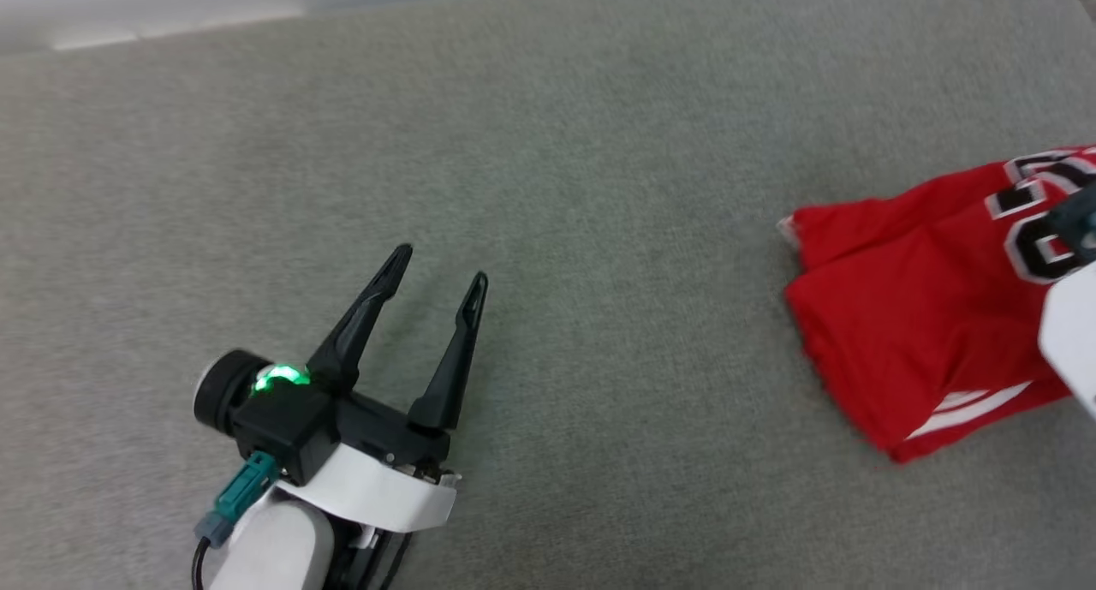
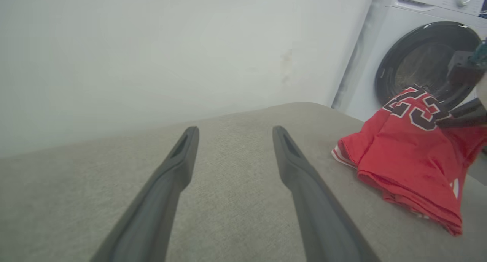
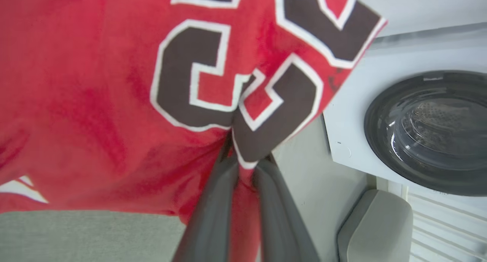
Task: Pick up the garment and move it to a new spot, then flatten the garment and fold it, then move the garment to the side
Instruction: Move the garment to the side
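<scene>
- Head view: left gripper [image 1: 441, 266], jaws apart and empty, over the grey cushion [image 1: 599, 145]; shirt [image 1: 908, 316] bunched on the cushion at the right edge, well apart from that gripper
- Left wrist view: shirt heaped at the cushion's right end, its numbered part raised; washer [image 2: 414, 60] behind it
- Right wrist view: right gripper [image 3: 245, 161], jaws together, clamped on a fold of the shirt at its black numbers; washer door to the right
</scene>
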